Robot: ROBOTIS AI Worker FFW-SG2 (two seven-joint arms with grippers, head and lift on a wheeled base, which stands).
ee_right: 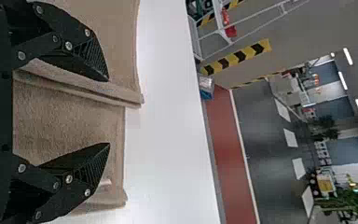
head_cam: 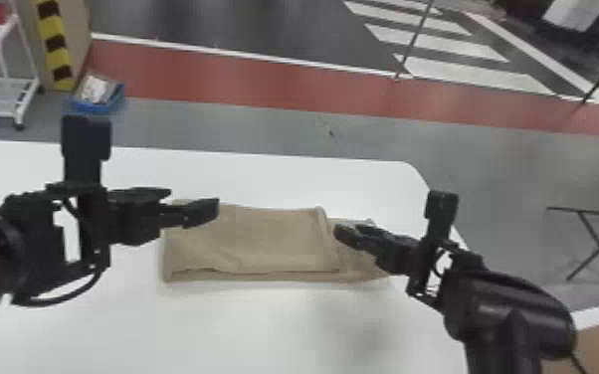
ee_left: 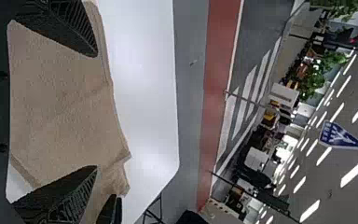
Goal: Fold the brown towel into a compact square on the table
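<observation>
The brown towel (head_cam: 273,243) lies flat on the white bench (head_cam: 214,328), folded into a strip whose long axis runs left to right across the head view, with the near long edge roughly level. A raised fold crosses the strip toward its right end, and beyond it a lower, rumpled section extends under the right end effector (head_cam: 349,231). That arm comes up from the bottom edge and slants inward to the left, its fingers partly open with nothing between them gripped. The left end effector (head_cam: 194,198), its arm entering from the left edge, points inward over the towel's left end; its fingers are set well apart and hold nothing too. The left one hides the towel's far left corner, and the right one covers part of the rumpled end. Whether any fingertip touches the cloth cannot be told.
</observation>
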